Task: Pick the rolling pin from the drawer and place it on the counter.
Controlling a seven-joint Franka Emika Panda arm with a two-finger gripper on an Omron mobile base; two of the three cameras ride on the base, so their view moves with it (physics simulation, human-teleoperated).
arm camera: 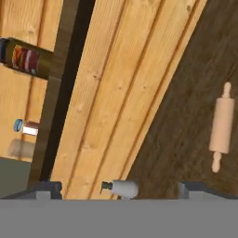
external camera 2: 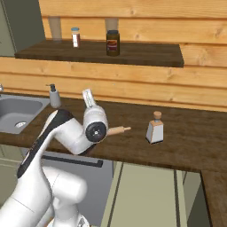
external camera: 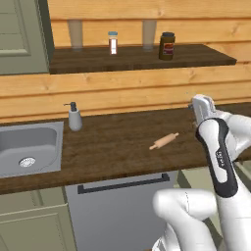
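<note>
— Sink (external camera: 29, 147) sat at the left end of the counter (external camera: 117, 147), with the soap dispenser (external camera: 74, 116) just beside its right rim. Where was the rolling pin?

— Right of that, the rolling pin (external camera: 164, 141) lay flat and alone on the dark planks, slightly angled, with nothing touching it. In the right base view it (external camera 2: 119, 130) poked out from behind the arm, left of the cork-topped bottle (external camera 2: 154, 128).

— And the gripper?

— The gripper (external camera: 202, 105) was raised above the counter, further right and well apart from the pin. Its fingers (arm camera: 49, 188) stood spread wide with nothing between them. In the hand view the pin (arm camera: 221, 126) lay off to the right, outside the fingertips.

— The shelf?

— A dark jar (external camera: 166, 46) and a small bottle (external camera: 113, 42) stood on it.
</note>
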